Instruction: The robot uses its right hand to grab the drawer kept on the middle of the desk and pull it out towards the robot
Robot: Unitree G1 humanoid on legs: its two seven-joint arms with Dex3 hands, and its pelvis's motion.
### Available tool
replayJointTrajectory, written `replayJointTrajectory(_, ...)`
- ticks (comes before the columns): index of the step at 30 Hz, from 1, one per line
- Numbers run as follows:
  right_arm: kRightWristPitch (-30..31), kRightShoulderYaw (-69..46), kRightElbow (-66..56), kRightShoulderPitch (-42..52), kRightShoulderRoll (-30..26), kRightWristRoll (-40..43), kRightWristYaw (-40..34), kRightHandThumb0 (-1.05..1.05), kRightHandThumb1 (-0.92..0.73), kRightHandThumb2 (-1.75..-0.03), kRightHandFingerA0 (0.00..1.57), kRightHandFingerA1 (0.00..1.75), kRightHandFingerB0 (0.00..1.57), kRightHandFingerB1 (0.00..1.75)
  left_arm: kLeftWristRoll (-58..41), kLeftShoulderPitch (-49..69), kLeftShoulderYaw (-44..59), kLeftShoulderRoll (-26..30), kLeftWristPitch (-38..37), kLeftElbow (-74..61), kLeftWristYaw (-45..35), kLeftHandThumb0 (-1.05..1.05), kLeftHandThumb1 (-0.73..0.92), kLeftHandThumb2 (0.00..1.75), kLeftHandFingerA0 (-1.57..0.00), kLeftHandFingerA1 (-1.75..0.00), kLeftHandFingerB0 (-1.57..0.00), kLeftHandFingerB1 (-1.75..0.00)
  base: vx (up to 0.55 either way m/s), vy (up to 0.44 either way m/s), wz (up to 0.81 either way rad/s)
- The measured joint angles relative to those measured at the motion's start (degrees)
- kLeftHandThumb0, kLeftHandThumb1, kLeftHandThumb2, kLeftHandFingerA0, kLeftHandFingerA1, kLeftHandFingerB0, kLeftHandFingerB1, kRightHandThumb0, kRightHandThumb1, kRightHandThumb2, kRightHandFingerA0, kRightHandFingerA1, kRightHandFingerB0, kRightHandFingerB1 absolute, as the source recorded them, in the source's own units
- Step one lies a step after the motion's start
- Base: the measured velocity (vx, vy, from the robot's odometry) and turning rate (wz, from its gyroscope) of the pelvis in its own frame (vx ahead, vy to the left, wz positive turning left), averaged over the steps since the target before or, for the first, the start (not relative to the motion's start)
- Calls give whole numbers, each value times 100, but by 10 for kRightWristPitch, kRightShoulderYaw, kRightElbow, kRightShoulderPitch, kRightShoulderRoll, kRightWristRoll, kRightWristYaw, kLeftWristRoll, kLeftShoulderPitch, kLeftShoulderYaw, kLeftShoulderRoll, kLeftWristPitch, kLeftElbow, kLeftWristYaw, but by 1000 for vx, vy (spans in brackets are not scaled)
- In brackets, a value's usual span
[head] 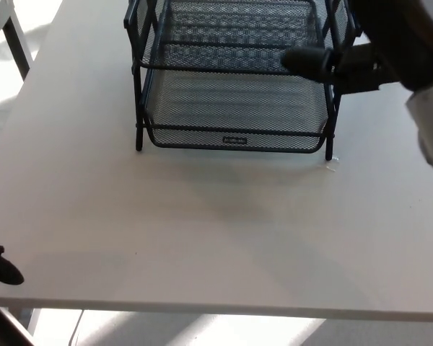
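**Robot's right hand reaches the mesh drawer rack at mid-desk**

A black wire-mesh drawer rack with stacked sliding trays [234, 79] stands on the far middle of a pale grey desk [216, 231], its top cut off by the upper edge of the head view. The lowest black mesh drawer [234, 119], carrying a small label plate on its front rail, sits inside the frame, its front about level with the frame's front legs. The upper mesh tray [231, 40] lies above it, partly out of frame.

The robot's black right hand [332, 63] enters from the upper right, over the rack's right front post and level with the front rail of the upper tray. One thick finger [303, 59] points leftward across the mesh. The hand is blurred and largely merged with the dark arm behind it, so whether its fingers are apart or closed cannot be told, nor whether it touches the rack. A light grey section of the right arm [429, 122] runs off the right edge.

At the lower left corner, only a small rounded black part of the left hand [1, 267] shows at the desk's near edge; too little is visible to tell its state.

A tiny white scrap [330, 166] lies on the desk just beside the rack's right front foot.
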Motion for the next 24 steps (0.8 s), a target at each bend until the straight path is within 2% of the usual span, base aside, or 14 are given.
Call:
replayJointTrajectory(4,-6,24,24,-10,16,-19,13,-79,-59,-58,18,50,17,37,1,-2,0,0,0,1,0,-28,55,57,-82,-87,-82,-55,0,0,0)
replayJointTrajectory(7,-15,38,57,-24,24,-25,25,-81,-58,-58,13,48,13,37,2,-3,0,-1,-1,2,0,-28,56,57,-80,-86,-81,-55,0,0,0)
replayJointTrajectory(8,-17,41,66,-26,26,-26,28,-41,-21,-89,2,53,0,51,2,-3,0,-1,-1,1,0,-29,56,57,-80,-88,-81,-56,0,0,0)
replayJointTrajectory(9,-22,44,80,-29,29,-27,34,-77,-44,-91,0,51,2,39,2,-3,0,-1,-1,0,0,-28,56,57,-80,-87,-81,-55,0,0,0)
replayJointTrajectory(10,-26,51,99,-35,31,-29,38,-77,-44,-91,0,51,2,39,2,-3,0,-1,-1,-1,0,-28,56,57,-80,-87,-81,-55,0,0,0)
replayJointTrajectory(11,-27,57,116,-39,32,-33,43,-74,-40,-89,0,38,0,37,2,-4,0,-1,-1,-1,-1,-27,54,57,-81,-87,-82,-56,0,0,0)
replayJointTrajectory(12,-28,62,126,-43,33,-37,46,-81,-53,-55,0,39,2,37,2,-4,0,-1,-1,-1,-1,-27,55,56,-80,-87,-81,-56,0,0,0)
replayJointTrajectory(13,-27,70,150,-51,39,-45,49,-78,-45,-88,1,27,5,29,2,-6,0,-1,-3,1,-1,-28,55,56,-81,-87,-82,-56,0,0,0)
replayJointTrajectory(14,-27,76,168,-57,44,-51,50,-80,-46,-86,0,21,6,25,2,-8,-1,-1,-5,1,-2,-28,56,57,-80,-86,-81,-56,0,0,0)
replayJointTrajectory(17,-26,87,225,-79,59,-70,50,-78,-45,-86,0,22,6,28,2,-10,-2,-2,-5,-1,-3,-28,56,56,-81,-86,-82,-56,0,0,0)
replayJointTrajectory(19,-26,88,260,-93,65,-78,46,-82,-48,-86,0,11,8,23,2,-11,-2,-3,-5,-2,-4,-29,56,57,-80,-87,-81,-56,0,0,0)
replayJointTrajectory(24,-24,94,362,-133,86,-100,30,-79,-47,-86,0,11,6,23,2,-12,-2,-3,-5,-6,-6,-28,56,57,-79,-85,-80,-55,0,0,0)
